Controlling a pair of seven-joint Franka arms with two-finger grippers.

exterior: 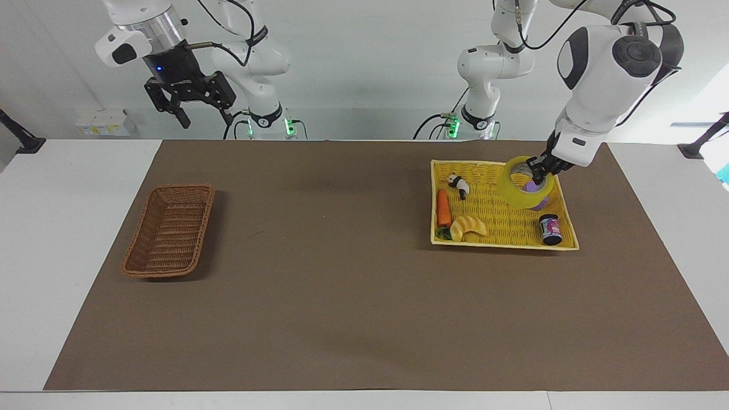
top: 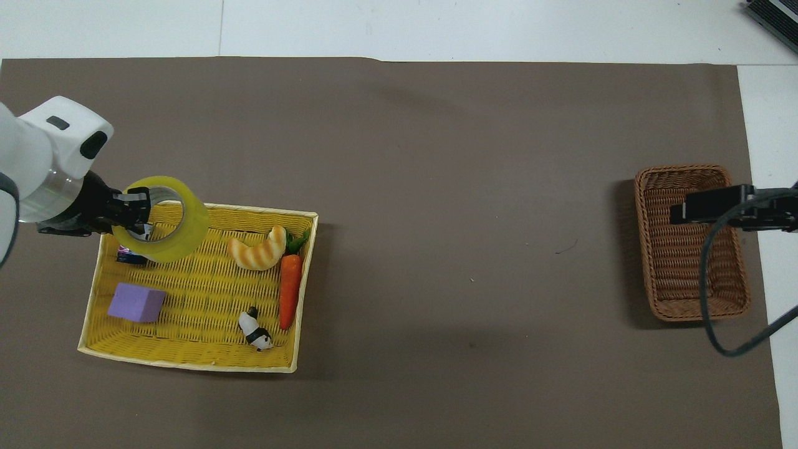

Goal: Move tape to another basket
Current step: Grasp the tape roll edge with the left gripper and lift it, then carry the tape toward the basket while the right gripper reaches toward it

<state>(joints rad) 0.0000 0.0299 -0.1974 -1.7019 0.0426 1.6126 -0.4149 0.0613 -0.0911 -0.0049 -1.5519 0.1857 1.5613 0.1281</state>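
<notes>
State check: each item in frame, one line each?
Tape: lifted, held over the yellow tray.
Left gripper: shut on the tape's wall.
Right gripper: open, raised, moving.
Brown basket: upright, nothing in it.
Yellow tray: still holds the other items.
Carrot: lying in the tray.
Bread: lying in the tray.
Panda: in the tray.
Small jar: on its side in the tray.
Purple block: resting in the tray.

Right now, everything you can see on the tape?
The tape is a wide roll of translucent yellow film on a pale grey-white core, seemingly plastic. It is off the yellow tray, tilted, its open hole turned up and toward the facing camera. It hangs over the tray's corner nearest the left arm's base. The left claw is shut on its wall, one finger inside the core, one outside. Nothing else touches it.
</notes>
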